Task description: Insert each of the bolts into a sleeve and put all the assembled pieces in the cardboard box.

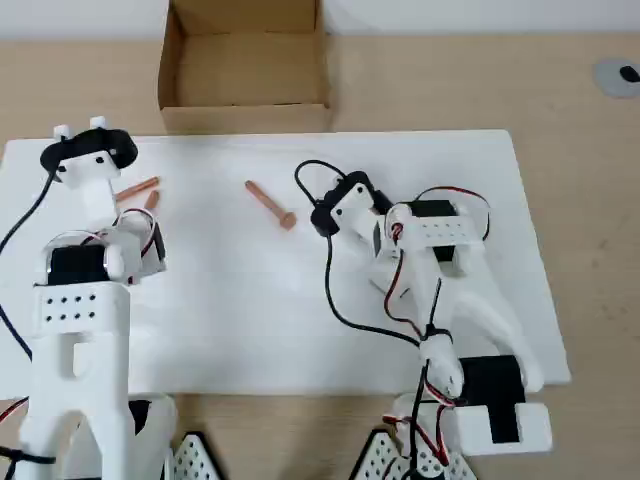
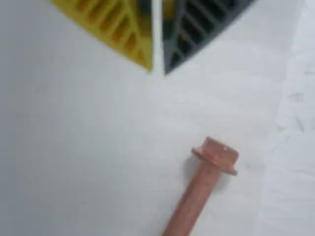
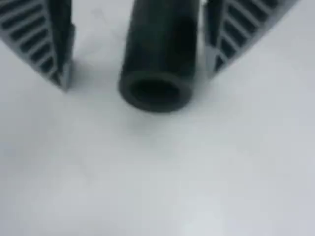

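Three copper-coloured bolts lie on the white mat [image 1: 260,320]: two [image 1: 137,188] [image 1: 152,200] next to my left arm and one [image 1: 270,203] near the middle. My left gripper [image 2: 157,69], with one yellow and one black finger, is shut on nothing just above the mat. A bolt [image 2: 204,187] lies a short way from its tips. In the high view this gripper [image 1: 95,178] points down beside the two left bolts. My right gripper [image 3: 138,54] is open around a black sleeve [image 3: 157,64] lying on the mat, which stands apart from both fingers. Seen from above, the right gripper [image 1: 335,212] is right of the middle bolt.
The open cardboard box [image 1: 245,117] stands on the wooden table just beyond the mat's far edge, left of centre. A grey disc [image 1: 618,75] sits at the far right. Black cables loop around my right arm [image 1: 330,280].
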Tool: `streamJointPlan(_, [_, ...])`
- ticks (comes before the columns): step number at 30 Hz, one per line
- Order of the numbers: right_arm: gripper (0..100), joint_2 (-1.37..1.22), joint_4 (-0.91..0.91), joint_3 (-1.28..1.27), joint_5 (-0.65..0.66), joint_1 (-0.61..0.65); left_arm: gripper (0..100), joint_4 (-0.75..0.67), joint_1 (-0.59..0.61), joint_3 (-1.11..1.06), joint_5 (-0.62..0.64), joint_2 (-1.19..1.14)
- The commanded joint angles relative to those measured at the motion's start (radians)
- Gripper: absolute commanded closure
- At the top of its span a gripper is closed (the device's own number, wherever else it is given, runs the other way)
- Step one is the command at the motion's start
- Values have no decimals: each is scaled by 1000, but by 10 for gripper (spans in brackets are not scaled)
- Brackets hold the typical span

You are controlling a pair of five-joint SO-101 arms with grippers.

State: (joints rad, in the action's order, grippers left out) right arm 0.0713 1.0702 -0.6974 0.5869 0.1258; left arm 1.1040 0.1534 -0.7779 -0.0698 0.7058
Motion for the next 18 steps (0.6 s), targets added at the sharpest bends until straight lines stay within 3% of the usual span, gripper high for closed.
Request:
streamJointPlan(1, [763, -50, -6, 25, -5, -2, 984, 2, 9, 6, -20, 36])
streamJointPlan(18, [764, -45, 150, 176, -29, -12, 984, 2, 6, 8, -20, 48])
